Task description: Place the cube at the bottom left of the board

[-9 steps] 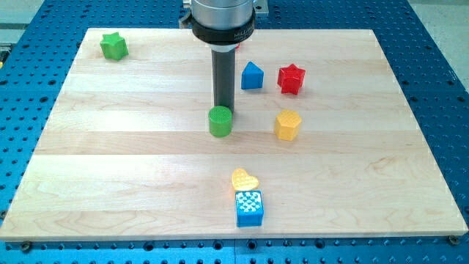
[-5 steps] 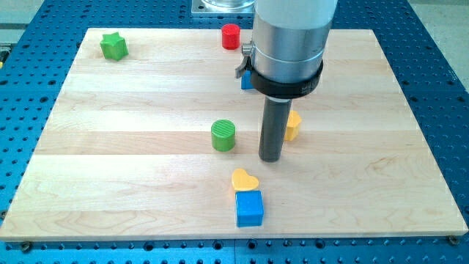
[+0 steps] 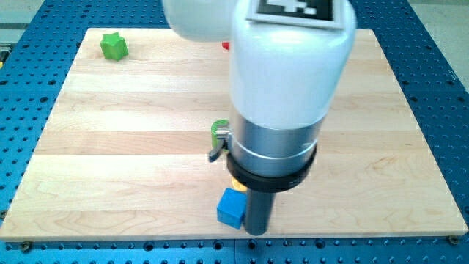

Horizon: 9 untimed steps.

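Observation:
The blue cube (image 3: 231, 208) lies near the view's bottom edge of the wooden board (image 3: 110, 147), about the middle, turned at an angle. My tip (image 3: 256, 229) stands right beside it on its right, touching or nearly touching it. The arm's big white and grey body hides the middle of the board. A sliver of the yellow heart (image 3: 234, 181) shows just above the cube, under the arm.
A green cylinder (image 3: 218, 131) peeks out at the arm's left edge. A green star (image 3: 113, 46) sits at the view's top left. A sliver of the red cylinder (image 3: 226, 45) shows at the top. The other blocks are hidden behind the arm.
My tip has moved down the view from right of the green cylinder to the blue cube's right side. The cube has shifted left and turned, away from the yellow heart.

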Each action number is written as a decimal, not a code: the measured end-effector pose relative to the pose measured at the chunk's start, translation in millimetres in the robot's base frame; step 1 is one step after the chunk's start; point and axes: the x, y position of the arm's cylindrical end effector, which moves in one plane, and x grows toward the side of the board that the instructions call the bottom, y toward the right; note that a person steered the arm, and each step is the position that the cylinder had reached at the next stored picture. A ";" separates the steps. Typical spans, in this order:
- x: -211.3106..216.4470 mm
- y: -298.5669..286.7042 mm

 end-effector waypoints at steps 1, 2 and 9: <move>-10.1 -20.5; -30.6 -50.2; 1.2 -92.6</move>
